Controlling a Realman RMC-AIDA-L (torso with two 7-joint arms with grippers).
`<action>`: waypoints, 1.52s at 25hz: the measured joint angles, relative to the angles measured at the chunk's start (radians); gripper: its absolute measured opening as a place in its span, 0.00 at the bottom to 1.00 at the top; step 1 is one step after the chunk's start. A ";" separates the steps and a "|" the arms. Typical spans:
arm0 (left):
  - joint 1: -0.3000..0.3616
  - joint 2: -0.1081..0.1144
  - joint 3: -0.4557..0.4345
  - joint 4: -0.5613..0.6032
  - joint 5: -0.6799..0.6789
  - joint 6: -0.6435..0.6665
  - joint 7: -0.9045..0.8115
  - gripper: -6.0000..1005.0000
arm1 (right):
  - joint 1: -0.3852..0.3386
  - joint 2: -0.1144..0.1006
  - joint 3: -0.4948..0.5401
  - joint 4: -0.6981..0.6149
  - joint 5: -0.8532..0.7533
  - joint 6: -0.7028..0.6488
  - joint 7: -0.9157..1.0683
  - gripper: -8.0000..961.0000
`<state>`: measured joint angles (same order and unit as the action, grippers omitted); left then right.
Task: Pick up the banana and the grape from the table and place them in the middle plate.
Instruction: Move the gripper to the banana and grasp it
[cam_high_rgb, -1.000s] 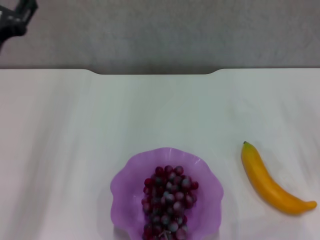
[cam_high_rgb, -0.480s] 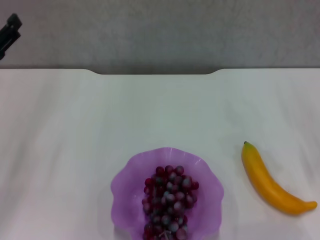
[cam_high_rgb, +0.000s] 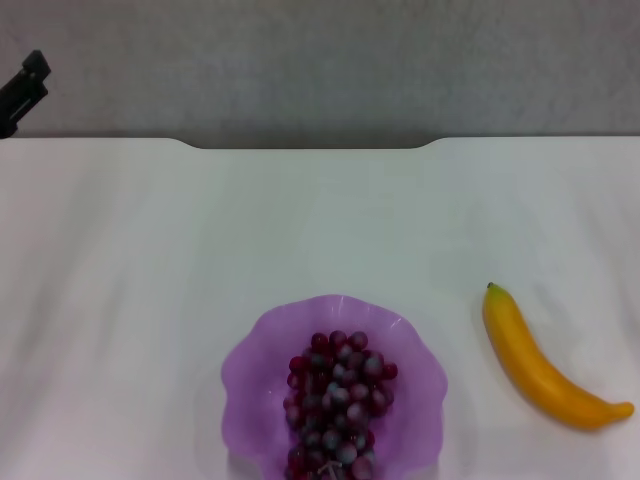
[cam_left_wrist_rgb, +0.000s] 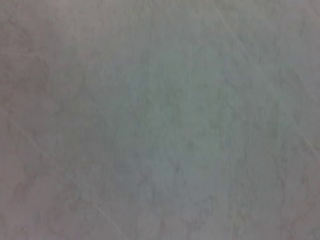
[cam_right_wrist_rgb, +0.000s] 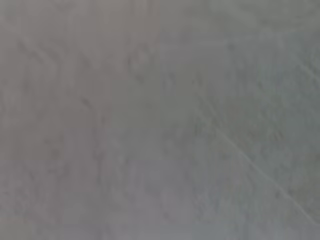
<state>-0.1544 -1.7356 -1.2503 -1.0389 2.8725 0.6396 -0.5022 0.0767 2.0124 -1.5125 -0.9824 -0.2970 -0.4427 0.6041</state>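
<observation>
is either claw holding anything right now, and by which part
Nothing is held. The grape lies in the middle plate, the banana on the table; the left claw is far off.

Grey wall (cam_high_rgb: 330, 65) fills the far part of the head view; surface mottled, faintly speckled, no windows or fixtures visible. White table (cam_high_rgb: 300, 220) meets it along a straight far edge with a shallow notch at centre, corners rounded. Tabletop plain, matte, evenly lit; soft broad shading runs diagonally at left and right. Narrow dark shadow line sits inside the notch. Both wrist views show only a blurred grey mottled surface with faint diagonal lines.
</observation>
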 joint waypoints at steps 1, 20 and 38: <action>0.001 0.000 0.000 0.000 0.000 0.000 0.000 0.82 | -0.008 0.000 -0.018 -0.040 0.000 0.053 0.000 0.51; 0.007 -0.002 0.002 -0.004 0.001 -0.002 0.002 0.82 | -0.004 -0.008 -0.300 -0.294 0.006 0.431 0.001 0.50; 0.024 -0.005 -0.009 -0.013 0.001 -0.002 0.002 0.82 | 0.051 -0.017 -0.353 -0.438 0.412 0.763 -0.323 0.50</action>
<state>-0.1304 -1.7401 -1.2595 -1.0523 2.8731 0.6381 -0.4998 0.1278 1.9958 -1.8657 -1.4205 0.1151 0.3200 0.2814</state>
